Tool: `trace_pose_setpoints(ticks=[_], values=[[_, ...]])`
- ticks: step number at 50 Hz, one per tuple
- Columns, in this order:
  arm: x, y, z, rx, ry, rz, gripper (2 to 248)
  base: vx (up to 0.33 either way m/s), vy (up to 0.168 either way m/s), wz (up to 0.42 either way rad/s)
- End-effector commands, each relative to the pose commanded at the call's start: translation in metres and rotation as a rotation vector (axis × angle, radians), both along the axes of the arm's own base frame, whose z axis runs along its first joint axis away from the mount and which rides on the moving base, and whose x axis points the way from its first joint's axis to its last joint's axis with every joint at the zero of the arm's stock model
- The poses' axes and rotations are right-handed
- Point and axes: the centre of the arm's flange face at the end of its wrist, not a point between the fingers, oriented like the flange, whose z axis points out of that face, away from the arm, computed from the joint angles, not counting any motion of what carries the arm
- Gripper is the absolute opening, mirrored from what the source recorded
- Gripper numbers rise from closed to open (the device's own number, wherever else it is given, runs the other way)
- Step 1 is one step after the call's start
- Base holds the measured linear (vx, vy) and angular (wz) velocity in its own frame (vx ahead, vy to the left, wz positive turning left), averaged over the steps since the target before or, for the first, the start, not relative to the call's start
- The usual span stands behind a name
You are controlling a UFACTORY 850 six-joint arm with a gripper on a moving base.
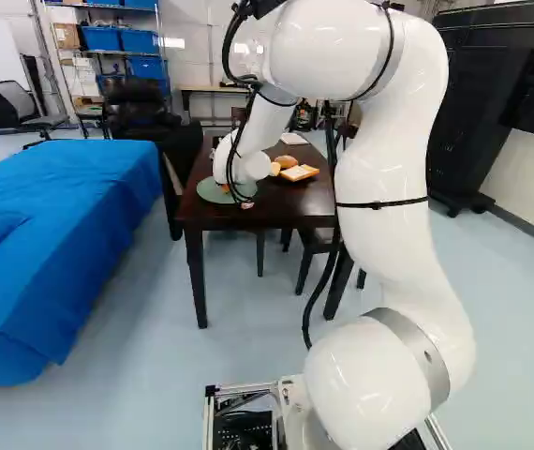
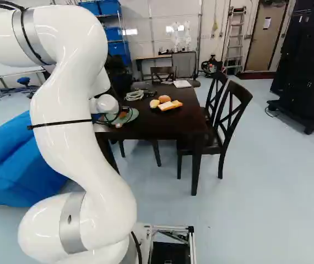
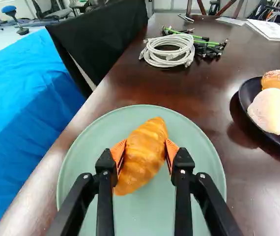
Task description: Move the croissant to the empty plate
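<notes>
Claw (image 1: pixel 245 201) hung low over the green plate (image 1: pixel 212 191), said the left base view! Right base view: bread (image 2: pixel 164 99) lay farther along the dark table (image 2: pixel 168 124). Wrist view, and look: orange pads (image 3: pixel 119 153) pinched the croissant (image 3: pixel 143 155) from both sides over the green plate, black plate (image 3: pixel 247 93) apart!

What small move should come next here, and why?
Probably ease the gripper gently down before releasing: its orange pads hold the croissant from two sides, well within the green plate's rim, and whether it already touches the plate is unclear.
</notes>
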Motion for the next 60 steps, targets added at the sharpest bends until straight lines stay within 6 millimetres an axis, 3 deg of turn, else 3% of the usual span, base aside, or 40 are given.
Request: trace_pose_setpoints(ticks=[38, 39, 43, 44, 48, 49, 54, 55, 60], values=[[0.0000, 0.0000, 0.0000, 0.000, 0.000, 0.000, 125, 0.000, 0.000, 0.000], [0.0000, 0.0000, 0.0000, 0.000, 0.000, 0.000, 154, 0.000, 0.000, 0.000], [0.0000, 0.0000, 0.0000, 0.000, 0.000, 0.000, 154, 0.000, 0.000, 0.000], [0.0000, 0.0000, 0.0000, 0.000, 0.000, 0.000, 187, 0.000, 0.000, 0.000], [0.0000, 0.0000, 0.0000, 0.000, 0.000, 0.000, 187, 0.000, 0.000, 0.000], [0.0000, 0.0000, 0.0000, 0.000, 0.000, 0.000, 222, 0.000, 0.000, 0.000], [0.0000, 0.0000, 0.0000, 0.000, 0.000, 0.000, 222, 0.000, 0.000, 0.000], [0.0000, 0.0000, 0.0000, 0.000, 0.000, 0.000, 247, 0.000, 0.000, 0.000], [0.0000, 0.0000, 0.0000, 0.000, 0.000, 0.000, 247, 0.000, 0.000, 0.000]])
